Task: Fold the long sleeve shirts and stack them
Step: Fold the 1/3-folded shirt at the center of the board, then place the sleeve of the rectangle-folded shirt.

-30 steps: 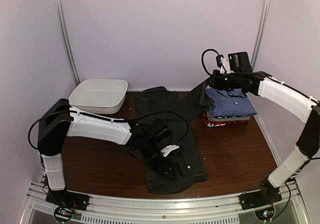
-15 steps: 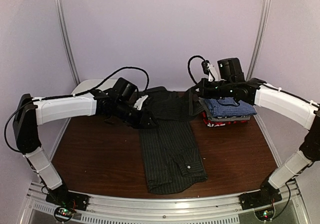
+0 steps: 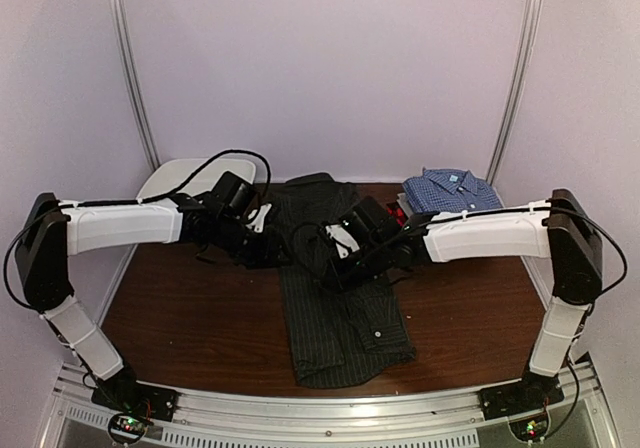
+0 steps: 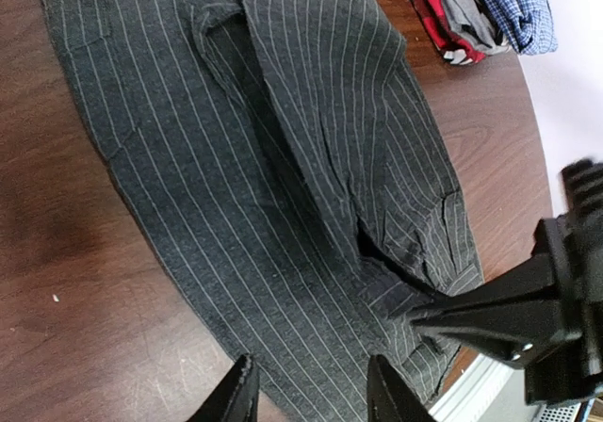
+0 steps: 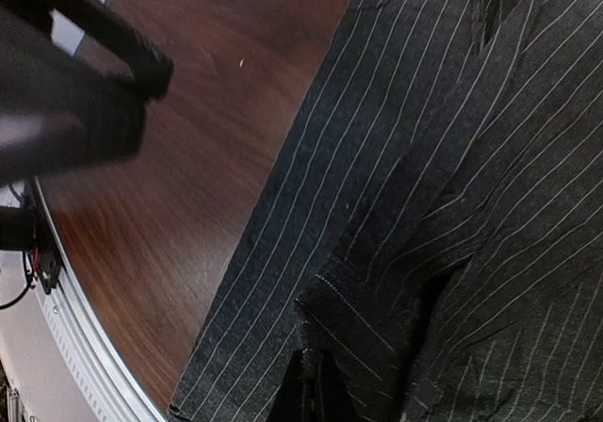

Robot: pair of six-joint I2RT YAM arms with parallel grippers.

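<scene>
The brown table (image 3: 200, 308) is filling the lower half of the overhead view. The black pinstriped shirt (image 3: 345, 328) is lying flat down the table's centre, running from the far edge toward the bottom of the frame. It is already looking narrowed into a long strip, and one sleeve is lying folded across its body. At the upper left, the white tub (image 3: 165, 180) is sitting at the back edge, apart from the shirt. At the upper right, a stack of folded shirts is resting near the back. The blue checked shirt (image 3: 450, 190) is lying on top, and the left wrist view is showing the grey shirt (image 4: 462, 12) and the red-black shirt (image 4: 429, 17) lying under it. Judging from this, three shirts are finished and stacked. The pinstriped one is partway through: its sides are looking turned in, while the lengthwise folds and the move onto the stack are still waiting to be done. The left gripper (image 4: 311, 398) is hovering over the shirt's left edge at centre left with its fingers spread, gripping nothing. The right gripper (image 4: 419, 309) is reaching in from the right to the middle of the shirt. Its fingers are pressed together and appear to be pinching the cuff of the folded sleeve, though the cloth is partly hiding the tips.
</scene>
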